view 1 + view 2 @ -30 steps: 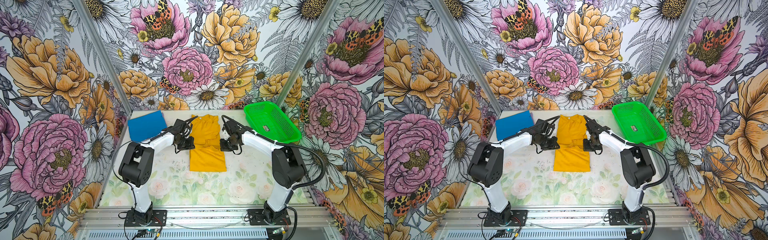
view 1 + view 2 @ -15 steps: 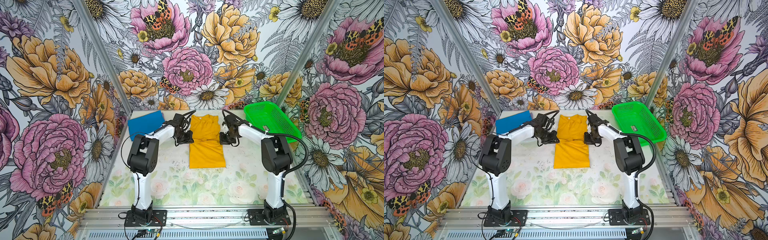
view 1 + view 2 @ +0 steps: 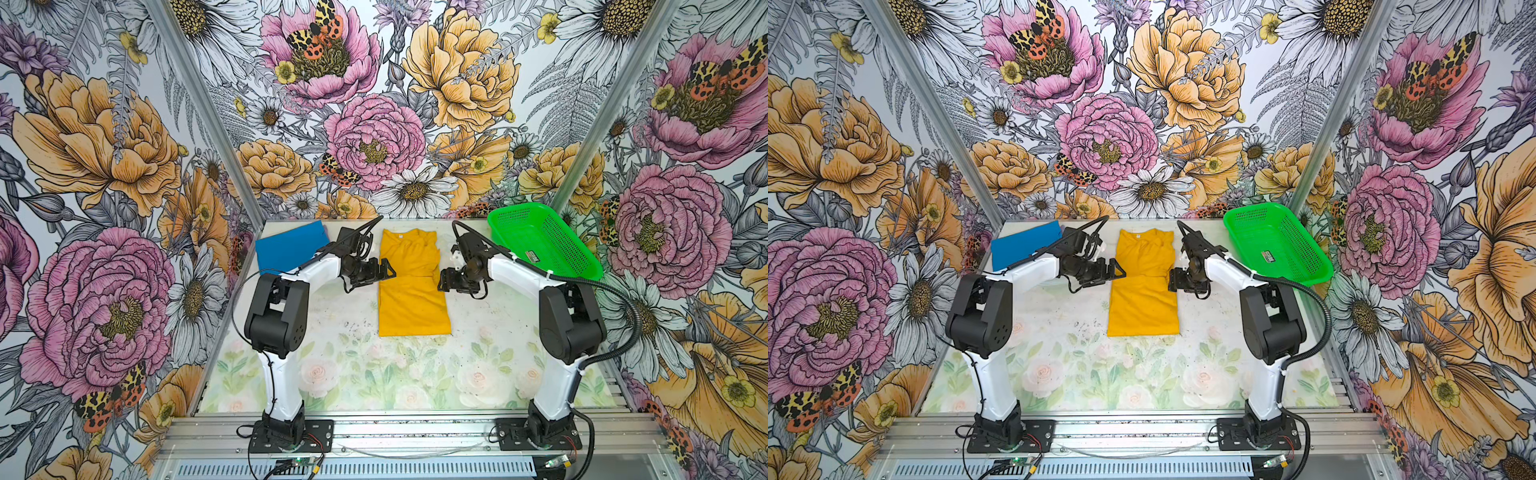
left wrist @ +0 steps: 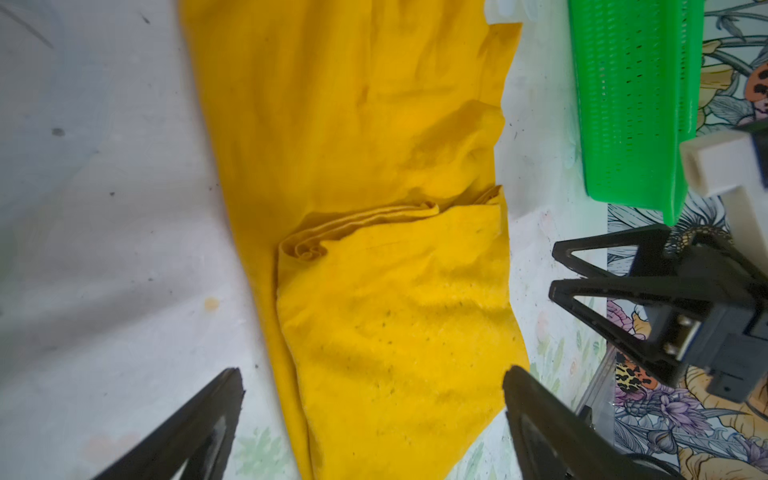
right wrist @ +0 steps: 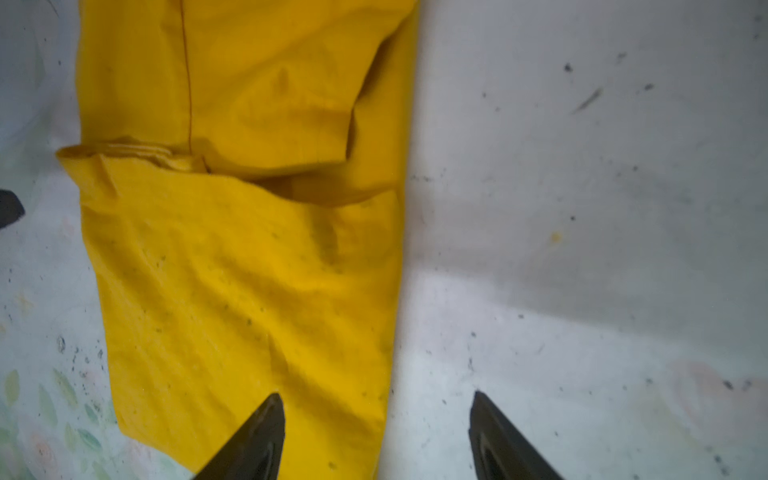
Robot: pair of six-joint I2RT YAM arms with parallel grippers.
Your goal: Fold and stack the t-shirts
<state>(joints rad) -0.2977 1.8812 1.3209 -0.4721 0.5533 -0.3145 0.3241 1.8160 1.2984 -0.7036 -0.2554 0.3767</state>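
Yellow t-shirt [image 3: 411, 291]: it lies flat in the middle of the table [image 3: 353, 374], between your two grippers. The sides are turned in to make a narrow strip, the near end is doubled up over the middle, and the collar faces the back wall.
Blue t-shirt [image 3: 289, 249]: a folded flat rectangle in the far left corner, well apart from the yellow one.
Left gripper [image 3: 384, 270]: the jaws are spread wide and empty, just beside the shirt's left edge, level with the doubled-up hem.
Right gripper [image 3: 442, 284]: the jaws are parted and hold nothing, just beside the right edge at the same level.
Contact: from the top views you cannot tell whether either tip brushes the cloth.
Hem edge [image 4: 365, 220]: it is bunched into a small roll at one end rather than lying straight.
How it will handle: expect light, limp cloth with no stiffness. The layers will likely slide over each other, and anything lifted at a single point will sag and fall open.
Where to take hold: pinch through all the layers at both side edges together, close to a folded edge, so the stack moves as one piece.
Risk: catching only the top layer would probably peel the fold back.
Green basket [image 3: 519, 216]: it sits at the far right, clear of the shirt.
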